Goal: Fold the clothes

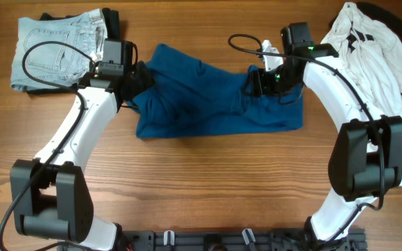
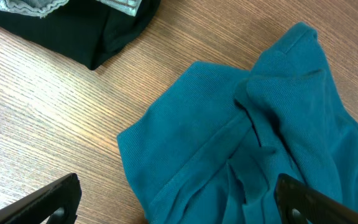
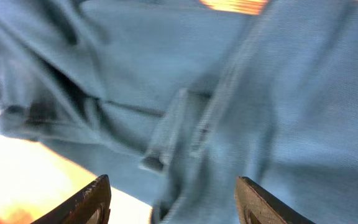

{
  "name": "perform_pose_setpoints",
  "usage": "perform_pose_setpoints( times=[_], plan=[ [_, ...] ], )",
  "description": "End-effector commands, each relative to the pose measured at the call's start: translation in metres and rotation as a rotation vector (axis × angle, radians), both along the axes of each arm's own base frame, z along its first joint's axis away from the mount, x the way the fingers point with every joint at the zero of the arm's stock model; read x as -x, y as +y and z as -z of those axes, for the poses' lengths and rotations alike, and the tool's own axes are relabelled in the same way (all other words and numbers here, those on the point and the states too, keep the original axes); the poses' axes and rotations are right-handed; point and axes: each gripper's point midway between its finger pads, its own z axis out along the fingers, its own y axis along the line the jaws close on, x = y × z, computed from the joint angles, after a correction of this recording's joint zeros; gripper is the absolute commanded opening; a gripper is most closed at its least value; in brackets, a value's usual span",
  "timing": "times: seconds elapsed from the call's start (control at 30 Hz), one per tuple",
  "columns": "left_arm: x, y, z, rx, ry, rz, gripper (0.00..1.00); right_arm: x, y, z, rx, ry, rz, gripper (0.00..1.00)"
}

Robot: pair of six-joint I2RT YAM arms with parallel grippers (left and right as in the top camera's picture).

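We are beginning the fold, left hand (image 2: 178,183) and right hand (image 3: 173,182) released over the rumpled blue garment (image 1: 215,101), and probably need edge grips next.

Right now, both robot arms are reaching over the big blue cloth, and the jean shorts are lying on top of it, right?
No. The jean shorts are not on the blue cloth; the overhead view shows them lying apart from it, off at the far corner on the side of the left arm. The rest is right.

Shorts (image 1: 54,52) left, garment (image 1: 208,97) middle, shirt (image 1: 368,49) right
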Motion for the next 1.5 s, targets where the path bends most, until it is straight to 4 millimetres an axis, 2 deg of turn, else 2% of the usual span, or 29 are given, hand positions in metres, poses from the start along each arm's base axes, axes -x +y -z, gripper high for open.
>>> perform_pose_setpoints(
  times=[0.0, 0.17, 0.27, 0.47, 0.6, 0.8, 1.0, 1.03, 1.2, 1.27, 1.47],
  plan=[
    [-0.006, 0.004, -0.007, -0.018, -0.018, 0.008, 1.0, -0.005, -0.023, 0.006, 0.115, 0.002, 0.061, 0.64],
    [-0.005, -0.001, -0.006, -0.029, -0.01, 0.086, 1.0, -0.003, -0.015, 0.016, 0.114, 0.008, 0.056, 0.61],
    [-0.004, -0.011, -0.005, 0.013, -0.003, 0.254, 1.0, -0.006, -0.012, 0.016, 0.11, -0.01, 0.055, 0.6],
    [-0.004, -0.014, 0.0, 0.095, -0.042, 0.6, 1.0, -0.015, -0.014, -0.001, 0.106, -0.044, 0.057, 0.65],
    [-0.006, -0.012, 0.018, 0.05, -0.066, 0.82, 1.0, -0.015, -0.015, -0.021, 0.111, -0.073, 0.039, 0.68],
    [-0.026, -0.011, 0.066, 0.042, -0.057, 0.846, 1.0, -0.004, -0.034, -0.056, 0.198, -0.132, 0.073, 0.7],
    [-0.026, -0.011, 0.088, 0.062, -0.027, 0.846, 1.0, 0.004, -0.04, -0.084, 0.219, -0.187, 0.085, 0.72],
    [-0.026, -0.017, 0.091, 0.093, -0.035, 0.858, 1.0, 0.004, -0.04, -0.087, 0.217, -0.195, 0.087, 0.72],
    [-0.019, -0.042, 0.097, 0.226, -0.061, 0.915, 1.0, 0.007, -0.04, -0.091, 0.216, -0.198, 0.088, 0.73],
    [-0.017, -0.053, 0.094, 0.279, -0.082, 0.94, 1.0, 0.007, -0.04, -0.09, 0.216, -0.196, 0.089, 0.73],
    [-0.016, -0.062, 0.086, 0.342, -0.123, 0.964, 0.99, 0.006, -0.04, -0.091, 0.216, -0.199, 0.09, 0.73]
  ],
)
